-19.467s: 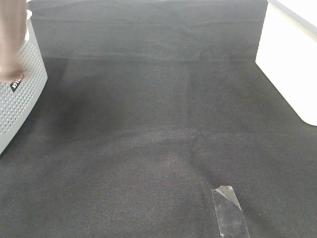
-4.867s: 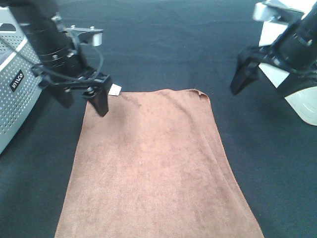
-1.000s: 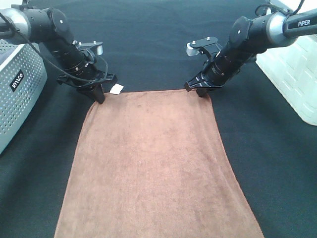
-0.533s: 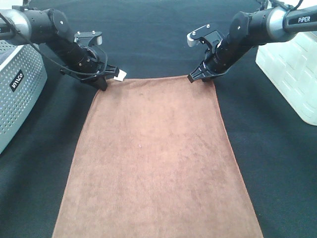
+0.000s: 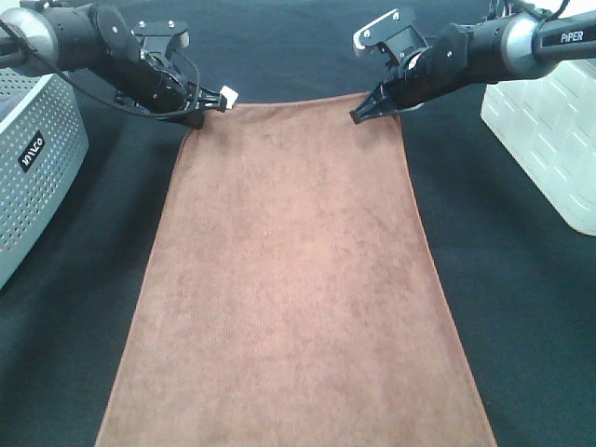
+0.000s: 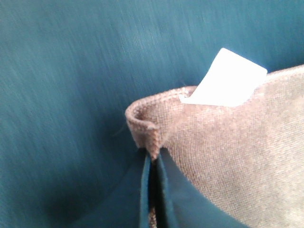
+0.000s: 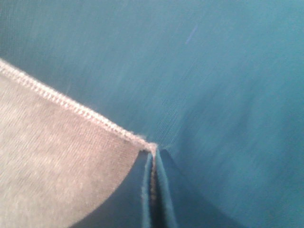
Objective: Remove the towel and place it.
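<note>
The brown towel (image 5: 293, 279) lies stretched lengthwise on the black table covering (image 5: 521, 307), its far edge drawn toward the back. My left gripper (image 5: 198, 115) is shut on its far left corner, beside the small white tag (image 5: 227, 96). The left wrist view shows that corner (image 6: 152, 128) pinched between the shut fingers, with the tag (image 6: 228, 78) next to it. My right gripper (image 5: 361, 114) is shut on the far right corner. The right wrist view shows the stitched corner (image 7: 142, 140) clamped between the fingers.
A grey perforated basket (image 5: 37, 168) stands at the left edge. A white perforated bin (image 5: 549, 121) stands at the right edge. Both arms reach in from the far corners of the table.
Both grippers have pulled the towel's far corners toward the back of the table, dragging and stretching the towel with them.
</note>
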Controlling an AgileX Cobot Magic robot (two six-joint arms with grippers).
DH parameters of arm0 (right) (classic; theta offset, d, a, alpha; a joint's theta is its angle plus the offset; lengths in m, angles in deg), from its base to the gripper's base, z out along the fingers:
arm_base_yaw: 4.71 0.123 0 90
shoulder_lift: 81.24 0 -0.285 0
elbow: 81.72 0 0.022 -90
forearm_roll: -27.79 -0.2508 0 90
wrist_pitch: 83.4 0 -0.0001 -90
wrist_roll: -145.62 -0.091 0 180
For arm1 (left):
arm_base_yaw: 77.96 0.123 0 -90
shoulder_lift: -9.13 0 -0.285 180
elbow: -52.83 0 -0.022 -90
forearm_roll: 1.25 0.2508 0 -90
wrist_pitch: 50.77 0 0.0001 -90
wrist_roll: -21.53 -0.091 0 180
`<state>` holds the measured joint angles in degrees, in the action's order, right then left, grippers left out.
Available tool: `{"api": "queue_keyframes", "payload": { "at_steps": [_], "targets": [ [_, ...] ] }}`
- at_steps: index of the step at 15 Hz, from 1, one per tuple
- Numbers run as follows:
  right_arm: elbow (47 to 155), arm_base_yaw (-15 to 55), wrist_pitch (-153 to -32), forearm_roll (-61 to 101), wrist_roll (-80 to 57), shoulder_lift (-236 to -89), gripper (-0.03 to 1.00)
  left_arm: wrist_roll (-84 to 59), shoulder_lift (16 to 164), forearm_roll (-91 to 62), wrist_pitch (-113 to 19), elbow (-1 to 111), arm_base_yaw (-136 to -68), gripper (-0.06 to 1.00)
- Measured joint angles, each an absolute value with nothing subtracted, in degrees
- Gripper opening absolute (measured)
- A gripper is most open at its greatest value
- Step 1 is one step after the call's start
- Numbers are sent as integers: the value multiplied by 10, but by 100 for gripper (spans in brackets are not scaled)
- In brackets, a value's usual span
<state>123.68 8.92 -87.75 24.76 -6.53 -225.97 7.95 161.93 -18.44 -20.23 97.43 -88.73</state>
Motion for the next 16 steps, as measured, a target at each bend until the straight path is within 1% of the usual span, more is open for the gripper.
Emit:
{"api": "queue_keyframes", "payload": {
  "at_steps": [4,9,16],
  "targets": [
    [1237,89,-808,248,-65,-2265,0,77,1620,-183,-288,974,-887,0],
    [1237,89,-751,248,-65,-2266,0,57,1620,-182,-344,974,-894,0],
    [1237,89,-719,247,-65,-2292,0,54,1628,-178,-405,974,-899,0]
  ]
}}
